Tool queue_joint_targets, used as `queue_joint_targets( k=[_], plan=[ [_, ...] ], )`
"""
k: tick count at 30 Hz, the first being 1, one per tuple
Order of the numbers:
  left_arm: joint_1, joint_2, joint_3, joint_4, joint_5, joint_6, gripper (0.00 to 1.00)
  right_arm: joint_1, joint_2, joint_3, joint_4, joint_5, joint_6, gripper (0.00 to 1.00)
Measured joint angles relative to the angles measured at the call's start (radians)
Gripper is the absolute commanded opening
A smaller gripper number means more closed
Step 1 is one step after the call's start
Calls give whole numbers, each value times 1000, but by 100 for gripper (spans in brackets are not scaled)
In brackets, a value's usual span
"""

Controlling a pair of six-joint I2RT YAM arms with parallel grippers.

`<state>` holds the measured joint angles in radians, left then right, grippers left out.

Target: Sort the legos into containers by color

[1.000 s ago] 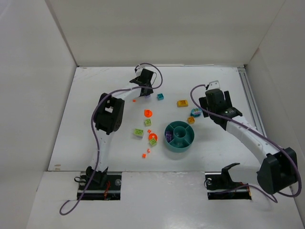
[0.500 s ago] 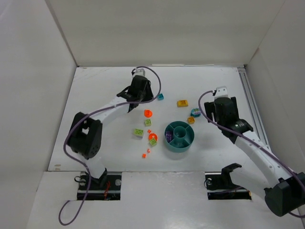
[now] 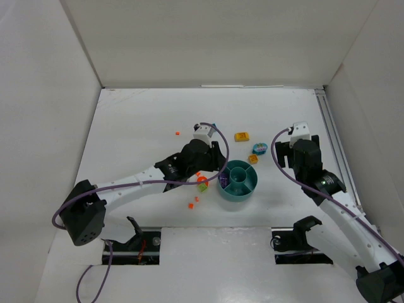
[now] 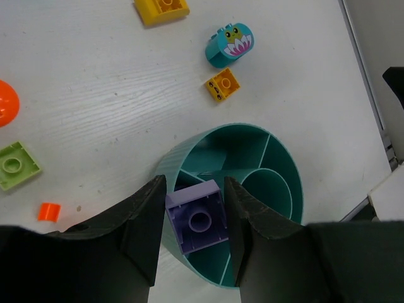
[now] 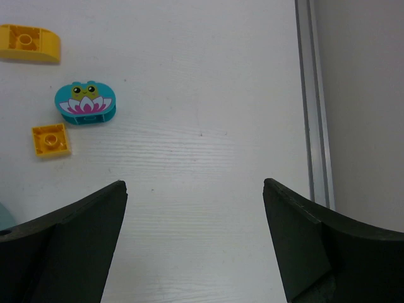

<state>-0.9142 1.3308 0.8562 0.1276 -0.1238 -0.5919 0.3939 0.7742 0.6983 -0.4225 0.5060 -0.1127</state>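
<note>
Carrying step, close to its end by the look of it. Left gripper (image 4: 194, 196) set narrow, pinching a purple brick (image 4: 197, 221) hollow side up between both fingers (image 4: 142, 233). Directly beneath: the nearest wedge of the teal dish (image 4: 281, 158), with the centre well and the other wedges just ahead and to the right, bare as far as visible. No telling of any contents hidden under the brick.

Next, probably: lower a little, spread the jaws just enough to drop the brick inside the wedge walls, then lift straight up without nudging the rim. Worth keeping back from the divider ahead, to avoid landing the brick across two sections.

Further ahead of that hand, on the table (image 4: 95, 95): an orange square brick (image 4: 221, 84), then a teal frog brick (image 4: 229, 43), then a yellow curved brick (image 4: 161, 9) at the far edge of view. Off to the left: a tiny orange bit (image 4: 48, 211), a lime plate (image 4: 17, 165), part of an orange round piece (image 4: 5, 102). None of these sorted yet.

Right gripper (image 5: 194, 183) spread wide, holding nothing, hovering over bare table. Ahead and to its left, the same orange square brick, frog brick and yellow curved brick. Likely pick for that side: the orange square brick, nearest its fingers.
</note>
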Motion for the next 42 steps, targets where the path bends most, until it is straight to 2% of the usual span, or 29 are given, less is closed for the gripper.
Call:
queue_joint_targets(
  k=[8,18,22,29,33,34,35,42],
  plan=[
    [-39,0,-16,33,-8,-45,24,0,-7,-15,-5,-3,-3,93],
    [-79,32,-16,26,-18,-73,24,0,-7,-28,-7,-5,-3,93],
    [-79,32,-18,24,-26,-82,34,0,-7,-28,-7,-6,-3,94],
    [-84,31,-39,23,-26,-94,35,0,-7,-28,-7,-6,-3,94],
    [-86,31,-41,24,-26,-98,46,0,-7,-28,-7,-6,-3,94],
    [-86,31,-41,25,-26,-100,55,0,-7,-28,-7,-6,-3,94],
    [-86,31,-41,26,-25,-100,59,0,-7,-28,-7,-6,-3,94],
    [-86,0,-56,24,-19,-106,78,0,-7,-28,-7,-6,-3,94]
  ],
)
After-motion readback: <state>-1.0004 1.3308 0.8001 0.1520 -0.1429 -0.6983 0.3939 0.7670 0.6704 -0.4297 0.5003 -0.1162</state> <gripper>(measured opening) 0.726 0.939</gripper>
